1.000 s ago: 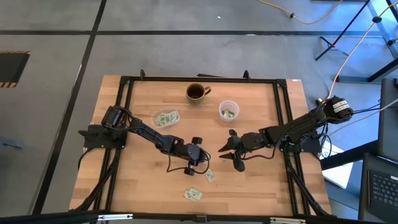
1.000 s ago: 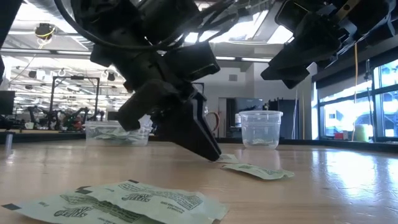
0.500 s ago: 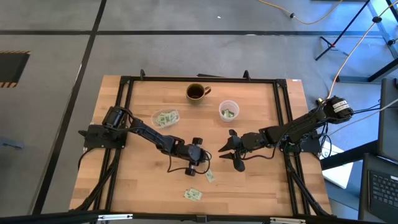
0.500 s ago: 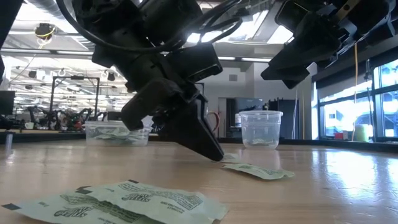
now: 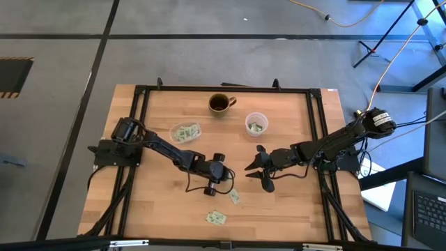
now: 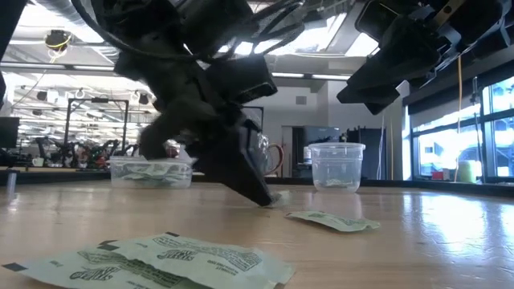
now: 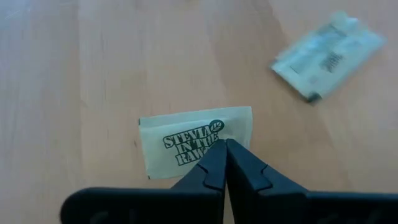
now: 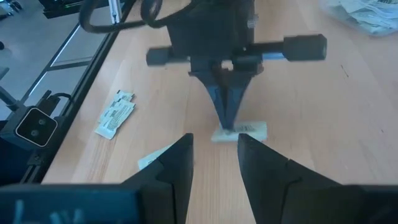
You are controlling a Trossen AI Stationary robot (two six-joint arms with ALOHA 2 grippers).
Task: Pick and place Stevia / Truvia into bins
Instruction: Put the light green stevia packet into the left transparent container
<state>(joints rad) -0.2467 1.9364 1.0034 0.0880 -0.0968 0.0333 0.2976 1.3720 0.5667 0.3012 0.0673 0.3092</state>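
A pale Stevia sachet (image 7: pixel 196 140) lies flat on the wooden table under my left gripper (image 7: pixel 224 144), which is shut over it near the table's middle (image 5: pixel 224 181). One more sachet (image 5: pixel 235 196) and a pair of sachets (image 5: pixel 216 218) lie nearer the near edge. The clear tub (image 5: pixel 187 132) and the round cup (image 5: pixel 256 123) each hold sachets. My right gripper (image 8: pixel 214 155) hovers open above the table (image 5: pixel 261 171), right of the left gripper, touching nothing. My left gripper meets the Stevia sachet at the middle of one long edge (image 7: pixel 214 146), with the tips of its shut fingers resting on it. The fingers slant down from above (image 6: pixel 241 172). Most of the sachet lies flat on the table; the end beside the fingertip (image 6: pixel 278 196) looks slightly raised.
A dark mug with a handle (image 5: pixel 220 103) stands near the far edge, between tub and cup. A black frame (image 5: pixel 139 94) runs around the table. Bare wood shows at the near left of the table (image 5: pixel 160 202).
My left gripper has shifted a little toward the table's left, staying low and closing, and the sachet at its fingertips has slid along with it. The other sachets and my right gripper have stayed put.
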